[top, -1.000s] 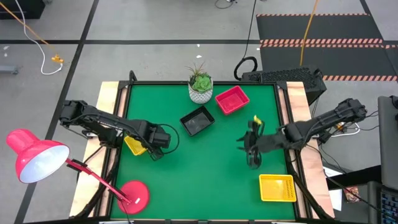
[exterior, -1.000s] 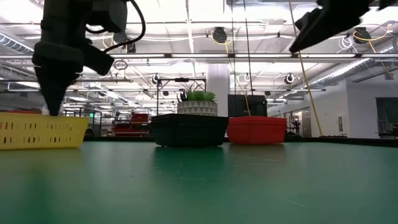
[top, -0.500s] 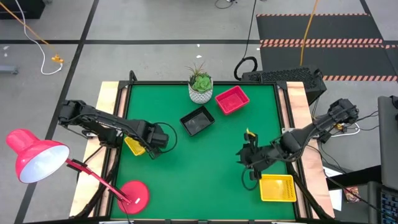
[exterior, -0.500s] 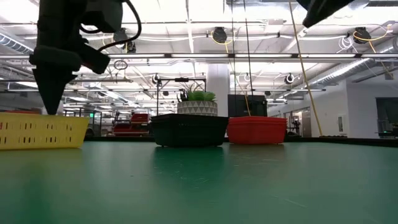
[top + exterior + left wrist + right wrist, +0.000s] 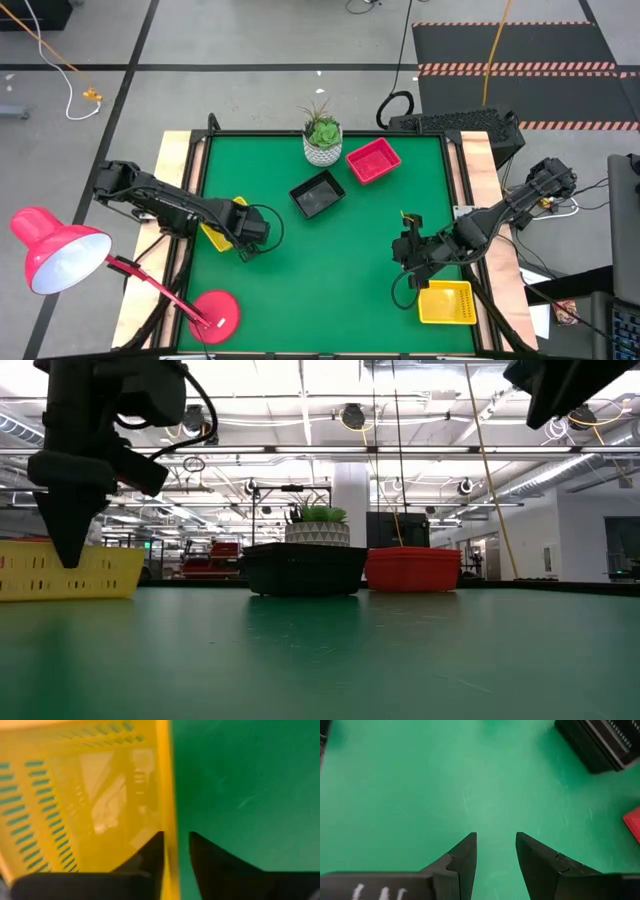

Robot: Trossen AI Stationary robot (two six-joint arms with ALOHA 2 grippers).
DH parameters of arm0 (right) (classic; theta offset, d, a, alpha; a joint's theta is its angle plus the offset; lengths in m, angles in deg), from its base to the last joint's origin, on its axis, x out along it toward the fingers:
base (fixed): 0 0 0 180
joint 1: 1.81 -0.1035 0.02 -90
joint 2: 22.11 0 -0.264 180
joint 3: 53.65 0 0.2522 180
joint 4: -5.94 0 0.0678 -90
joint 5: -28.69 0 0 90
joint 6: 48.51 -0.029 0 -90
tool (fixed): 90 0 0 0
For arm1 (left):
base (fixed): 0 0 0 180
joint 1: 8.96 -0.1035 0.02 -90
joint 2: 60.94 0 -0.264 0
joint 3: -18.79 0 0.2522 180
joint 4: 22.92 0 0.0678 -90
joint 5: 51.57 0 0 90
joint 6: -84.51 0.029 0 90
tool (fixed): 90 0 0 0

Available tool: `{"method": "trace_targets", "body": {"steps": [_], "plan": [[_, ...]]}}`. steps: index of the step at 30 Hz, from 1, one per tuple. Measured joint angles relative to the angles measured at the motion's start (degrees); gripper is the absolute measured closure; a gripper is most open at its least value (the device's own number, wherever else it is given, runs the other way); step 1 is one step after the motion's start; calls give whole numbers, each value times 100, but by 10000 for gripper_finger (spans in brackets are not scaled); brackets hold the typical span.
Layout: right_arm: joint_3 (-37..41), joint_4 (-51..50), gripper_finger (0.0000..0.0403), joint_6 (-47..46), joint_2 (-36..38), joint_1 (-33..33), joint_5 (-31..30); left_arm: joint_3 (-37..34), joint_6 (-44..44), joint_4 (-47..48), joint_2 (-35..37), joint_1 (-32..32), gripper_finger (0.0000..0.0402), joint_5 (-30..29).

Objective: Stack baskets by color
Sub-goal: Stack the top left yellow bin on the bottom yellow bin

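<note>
A yellow basket (image 5: 214,237) sits at the table's left edge. My left gripper (image 5: 176,837) points down at it, open, its fingers astride the basket's right-hand wall. A second yellow basket (image 5: 445,302) lies at the near right. A black basket (image 5: 318,194) and a red-pink basket (image 5: 373,161) rest on the mat toward the far edge. My right gripper (image 5: 495,845) hangs open over bare mat, above and left of the near-right yellow basket, with nothing between its fingers. My left gripper has one finger (image 5: 150,852) inside the yellow basket and the other outside its wall (image 5: 170,810), coming from above. A strip of green mat shows between the wall and the outer finger. I cannot tell whether the inner finger touches the wall. The basket stands flat on the mat.
A white plant pot (image 5: 322,140) stands at the far edge behind the black basket. A red lamp has its round base (image 5: 215,313) on the near left corner and its head (image 5: 55,255) beyond the table. The mat's middle (image 5: 330,260) lies bare.
My left gripper has sunk lower over the yellow basket and shifted a little toward the table's left edge. My right gripper has swung toward the near edge, closer to the near-right yellow basket, and has tipped. The baskets have not moved.
</note>
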Motion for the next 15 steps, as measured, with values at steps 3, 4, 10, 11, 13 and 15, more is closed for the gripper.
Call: {"method": "trace_targets", "body": {"steps": [3, 4, 10, 11, 13, 15], "plan": [[0, -221, 273, -138, 1, 0, 6, 0, 216, -288, 0, 26, 378, 102], [0, -316, 273, -189, 1, 0, 16, 0, 294, -405, 1, 26, 387, 128], [0, -935, 273, -290, 43, 0, -6, 334, 654, -1124, 0, 36, 394, 263], [0, -980, 273, -288, 67, 0, -21, 476, 736, -1176, 0, 55, 394, 253], [0, -983, 273, -277, 128, 0, -110, 795, 925, -1179, 0, 113, 394, 188], [0, -930, 273, -192, 197, 0, -185, 1120, 1097, -1202, 0, 164, 395, 76]]}}
